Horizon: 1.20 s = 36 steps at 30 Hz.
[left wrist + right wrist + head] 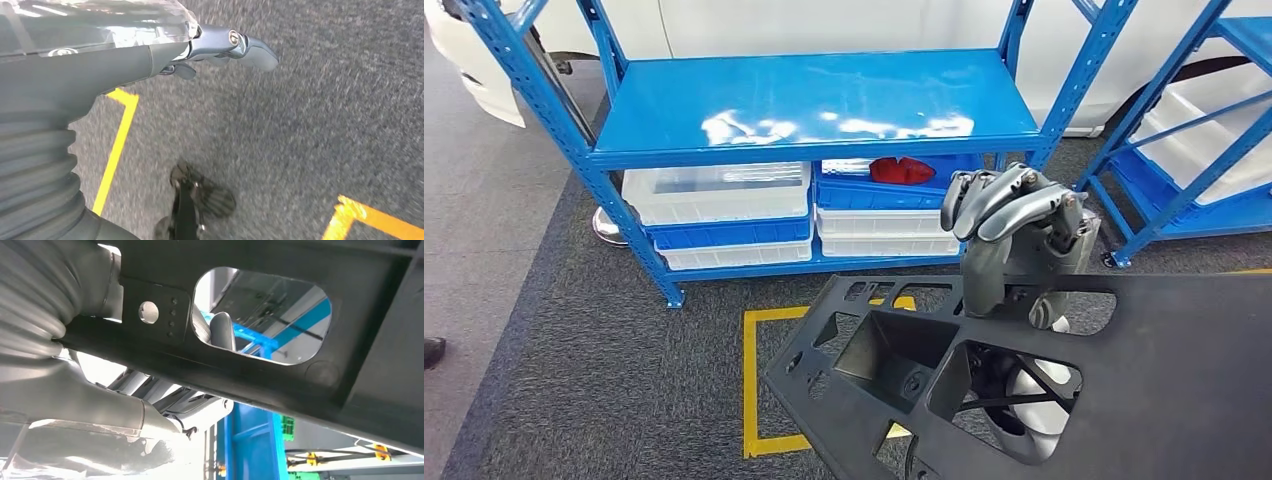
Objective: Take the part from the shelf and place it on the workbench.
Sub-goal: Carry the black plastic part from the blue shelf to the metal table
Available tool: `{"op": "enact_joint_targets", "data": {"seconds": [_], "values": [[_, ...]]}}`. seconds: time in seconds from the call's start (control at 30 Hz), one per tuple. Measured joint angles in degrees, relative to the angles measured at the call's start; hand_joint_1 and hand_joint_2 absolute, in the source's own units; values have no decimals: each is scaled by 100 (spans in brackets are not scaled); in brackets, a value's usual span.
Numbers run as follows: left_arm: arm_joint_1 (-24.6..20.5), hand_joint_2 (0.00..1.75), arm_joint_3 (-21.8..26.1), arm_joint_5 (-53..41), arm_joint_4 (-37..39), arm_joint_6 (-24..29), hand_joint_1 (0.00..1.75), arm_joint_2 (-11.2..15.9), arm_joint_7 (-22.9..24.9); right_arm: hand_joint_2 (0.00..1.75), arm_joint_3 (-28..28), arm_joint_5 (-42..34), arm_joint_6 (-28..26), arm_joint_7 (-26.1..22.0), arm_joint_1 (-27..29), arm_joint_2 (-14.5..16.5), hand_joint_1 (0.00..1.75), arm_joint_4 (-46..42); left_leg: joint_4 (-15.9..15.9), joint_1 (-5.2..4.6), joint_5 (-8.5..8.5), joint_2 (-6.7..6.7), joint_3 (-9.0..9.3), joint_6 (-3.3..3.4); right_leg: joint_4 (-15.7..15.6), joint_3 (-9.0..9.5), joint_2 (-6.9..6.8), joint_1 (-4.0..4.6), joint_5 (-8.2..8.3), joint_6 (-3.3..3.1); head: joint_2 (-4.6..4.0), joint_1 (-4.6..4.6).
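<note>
In front of the shelf point(814, 110), my right hand point(1014, 235) grips the part point(1064, 380) by its rim, held out over the floor: big, stiff, thin, looks light but awkward; left hand point(225, 47) hangs, can't tell its state.

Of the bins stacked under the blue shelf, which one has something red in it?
The blue bin at the top of the right-hand stack, just left of the right hand, holds the red item. The white bin beside it and the bins below show nothing red.
</note>
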Motion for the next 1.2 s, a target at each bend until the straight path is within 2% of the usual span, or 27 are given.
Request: {"op": "enact_joint_targets", "data": {"seconds": [0.03,0.07,0.13,0.17,0.2,0.23,0.3,0.37,0.4,0.43,0.47,0.5,0.53,0.57,0.6,0.67,0.7,0.73,0.8,0.83,0.87,0.93,1.0,1.03,1.07,1.13,1.2], "values": [[1,175,10,-27,0,21,0,2,4,175,-8,4,-2,-2,5,-41,175,-10,16,-1,12,58,-32,-6,30,45,-18,-11,14,10,0,1],[-3,175,12,-66,0,12,0,4,14,175,-19,11,-8,-3,4,-85,175,-31,32,-1,17,115,-55,-12,-172,210,-51,-20,118,11,0,1],[-15,175,13,-142,0,-87,0,4,44,175,-52,26,-33,-5,-4,-176,175,-100,64,-11,8,209,-71,-37,-977,731,-243,0,376,-26,0,2],[-20,175,11,-175,0,-137,0,4,58,175,-71,34,-52,-11,-5,-222,175,-142,79,-23,1,248,-73,-60,-1308,921,-332,25,451,-71,0,0],[-24,175,11,-194,0,-174,0,4,75,175,-94,33,-69,-26,6,-272,175,-188,88,-34,-3,285,-74,-91,-1505,1023,-393,52,476,-117,0,-2],[-28,175,10,-204,0,-196,0,3,92,175,-118,21,-78,-44,31,-320,175,-235,92,-44,-4,324,-74,-125,-1569,1038,-402,79,463,-164,0,-3],[-35,175,11,-189,0,-198,0,0,137,175,-178,-48,-53,-79,96,-413,175,-342,84,-42,-6,398,-67,-192,-1582,1009,-290,84,495,-240,0,-4],[-37,175,14,-159,0,-189,0,2,162,175,-236,-140,21,-87,129,-470,175,-447,246,-25,-150,274,-136,-251,-1626,1005,-190,55,536,-310,0,-10],[-37,175,19,-150,0,-186,0,4,164,175,-260,-183,70,-84,146,-481,175,-491,491,-16,-310,156,-247,-269,-1646,1005,-140,37,555,-339,0,-18],[-33,175,28,-145,0,-185,0,5,162,175,-287,-228,126,-78,177,-490,175,-533,843,-8,-501,29,-412,-278,-1650,997,-93,38,564,-355,0,-27],[-25,175,39,-142,0,-191,0,4,154,175,-320,-273,189,-72,224,-500,175,-572,1235,-8,-666,-43,-600,-280,-1648,987,-36,45,569,-367,0,-33],[-11,175,49,-141,0,-200,0,3,146,175,-358,-318,253,-68,278,-511,175,-607,1536,-8,-748,-76,-750,-277,-1644,980,28,55,573,-374,0,-36],[5,175,55,-142,0,-209,0,-2,140,175,-398,-360,310,-68,328,-522,175,-635,1658,-10,-717,-93,-819,-267,-1637,976,98,65,576,-377,0,-36],[17,175,58,-144,0,-218,0,-8,140,175,-436,-396,358,-75,365,-532,175,-657,1564,-11,-578,-110,-787,-249,-1626,975,173,74,577,-378,0,-36],[23,175,58,-146,0,-220,0,-13,146,175,-470,-435,397,-90,387,-540,175,-674,1259,-11,-358,-164,-657,-221,-1612,976,249,79,577,-377,0,-36],[25,175,63,-150,0,-207,0,-24,173,175,-543,-517,470,-139,405,-560,175,-699,542,-6,-32,-413,-345,-157,-1580,956,386,84,581,-357,0,-33],[23,175,69,-151,0,-197,0,-30,192,175,-589,-558,501,-170,414,-571,175,-707,306,-9,31,-516,-246,-137,-1567,932,446,79,590,-331,0,-33],[17,175,77,-152,0,-186,0,-38,213,175,-642,-590,527,-200,429,-585,175,-708,203,-16,24,-563,-208,-122,-1562,903,504,66,605,-295,0,-32],[-1,175,90,-154,0,-178,0,-62,244,175,-755,-625,569,-253,475,-624,175,-710,145,-19,40,-464,-189,-91,-1567,858,612,45,641,-213,0,-34],[-8,175,94,-156,0,-178,0,-76,251,175,-816,-633,586,-274,498,-649,175,-716,116,-10,65,-398,-180,-62,-1538,834,575,47,624,-178,0,-33],[-8,175,96,-159,0,-182,0,-90,255,175,-874,-640,599,-290,513,-672,175,-725,87,2,91,-328,-171,-34,-1423,775,471,53,544,-147,0,-17],[3,175,103,-161,0,-204,0,-109,254,175,-981,-659,613,-309,540,-707,175,-740,58,3,116,-181,-172,1,-837,498,166,53,213,-98,0,15],[19,175,117,-152,0,-246,0,-114,253,175,-1055,-672,619,-326,605,-727,175,-745,62,-5,115,-33,-185,10,-106,150,23,22,-84,-61,0,31],[20,175,128,-144,0,-270,0,-115,259,175,-1090,-670,621,-343,654,-738,175,-752,64,-6,112,40,-188,8,51,77,-6,5,-100,-46,0,32],[16,175,138,-131,0,-291,0,-115,274,175,-1128,-660,625,-363,704,-749,175,-768,66,-6,108,109,-189,2,-36,131,-34,-11,-7,-38,0,32],[4,175,156,-108,0,-309,0,-116,328,175,-1211,-620,644,-408,791,-766,175,-820,72,-9,89,231,-174,-25,-783,545,-194,-19,338,-50,0,34],[0,175,174,-96,0,-298,0,-114,390,175,-1280,-560,681,-439,852,-767,175,-874,85,-36,56,330,-154,-82,-1444,899,-391,16,531,-114,0,28]]}}
